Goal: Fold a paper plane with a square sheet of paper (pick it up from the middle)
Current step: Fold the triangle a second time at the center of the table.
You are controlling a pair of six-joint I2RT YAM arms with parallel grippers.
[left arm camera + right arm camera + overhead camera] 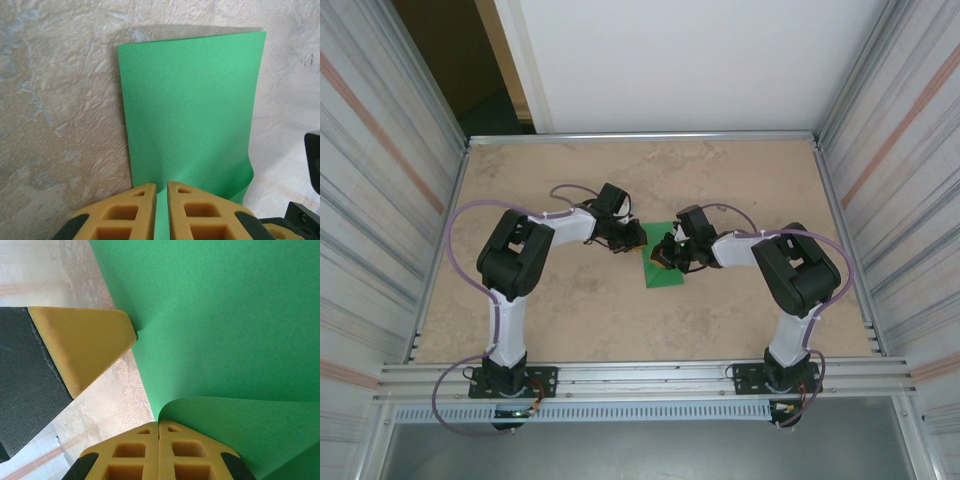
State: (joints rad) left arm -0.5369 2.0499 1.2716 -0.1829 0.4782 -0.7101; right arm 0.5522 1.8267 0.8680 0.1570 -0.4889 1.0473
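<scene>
Bare tabletop (570,320) open across the far half and along the near strip, left gripper (638,238) and right gripper (667,252) crowding the centre over the square sheet of paper (665,275), left arm (515,260) and right arm (795,265) bulking either side, ribbed walls (380,200) closing left and right.

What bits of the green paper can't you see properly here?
Top view: the left gripper and right gripper cover part of the square sheet of paper; any creases are too small to tell.
Left wrist view: the sheet's near edge is hidden behind the fingers and cut off at the bottom.
Right wrist view: the sheet runs off the top and right edges, so its outline is cut off.
</scene>
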